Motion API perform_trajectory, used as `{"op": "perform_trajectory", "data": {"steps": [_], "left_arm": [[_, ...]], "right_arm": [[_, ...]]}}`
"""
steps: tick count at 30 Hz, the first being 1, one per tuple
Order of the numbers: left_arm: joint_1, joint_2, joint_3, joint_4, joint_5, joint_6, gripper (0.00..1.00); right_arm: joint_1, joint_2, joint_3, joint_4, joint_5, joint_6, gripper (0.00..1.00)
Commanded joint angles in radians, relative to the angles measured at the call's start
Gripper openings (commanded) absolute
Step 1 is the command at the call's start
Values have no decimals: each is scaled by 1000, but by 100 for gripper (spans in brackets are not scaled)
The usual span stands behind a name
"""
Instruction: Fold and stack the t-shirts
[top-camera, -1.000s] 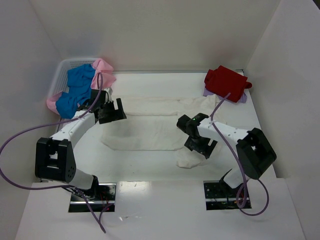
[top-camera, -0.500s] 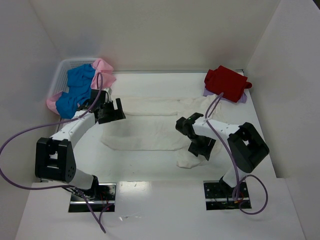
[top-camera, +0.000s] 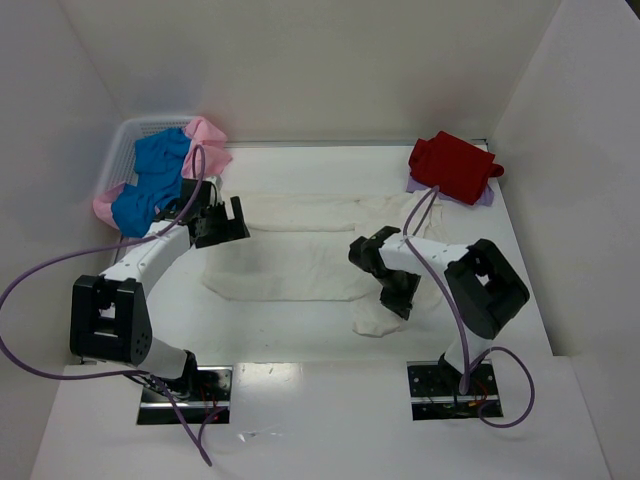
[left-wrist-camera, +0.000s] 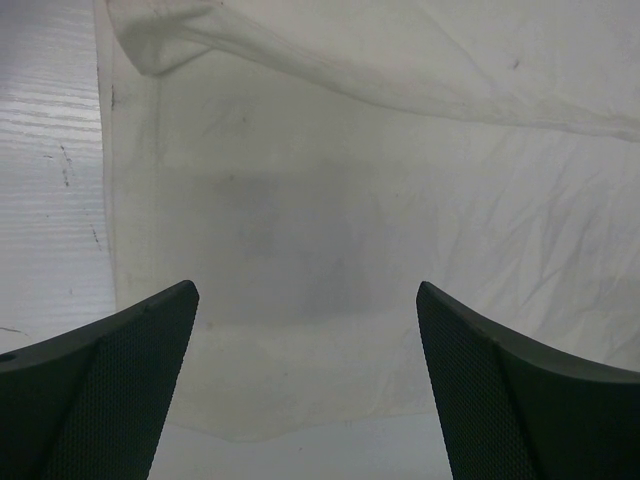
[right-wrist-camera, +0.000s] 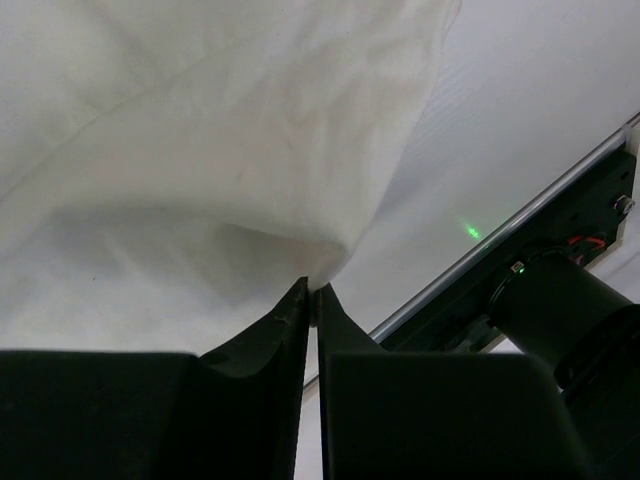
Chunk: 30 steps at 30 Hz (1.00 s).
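1. The left arm (top-camera: 150, 258) stretches forward, and the left gripper (top-camera: 224, 222) is poised, fingers wide apart, over the cream-white t-shirt (top-camera: 290, 268) spread centrally.
2. The right arm (top-camera: 440, 262) folds inward, and the right gripper (right-wrist-camera: 312, 292) has its fingers together, pinching the shirt's near-right fold.

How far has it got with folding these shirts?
Done, it seems: a red shirt lies folded on a lavender one at the far right corner. In hand: the cream shirt is spread on the table; the right gripper is pinched on its edge, the left gripper hangs open over it. Left: a blue shirt and a pink shirt bunched in the basket.
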Motion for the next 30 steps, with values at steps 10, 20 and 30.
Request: {"op": "perform_trajectory", "data": {"steps": [10, 20, 30], "left_arm": [[26, -1, 23, -4, 19, 3, 98], [65, -94, 14, -101, 0, -7, 98], [95, -86, 34, -298, -104, 14, 96]], "right_arm": [[-41, -262, 26, 107, 54, 129, 0], [-161, -406, -71, 356, 104, 20, 0], [-362, -500, -153, 544, 31, -159, 0]]}}
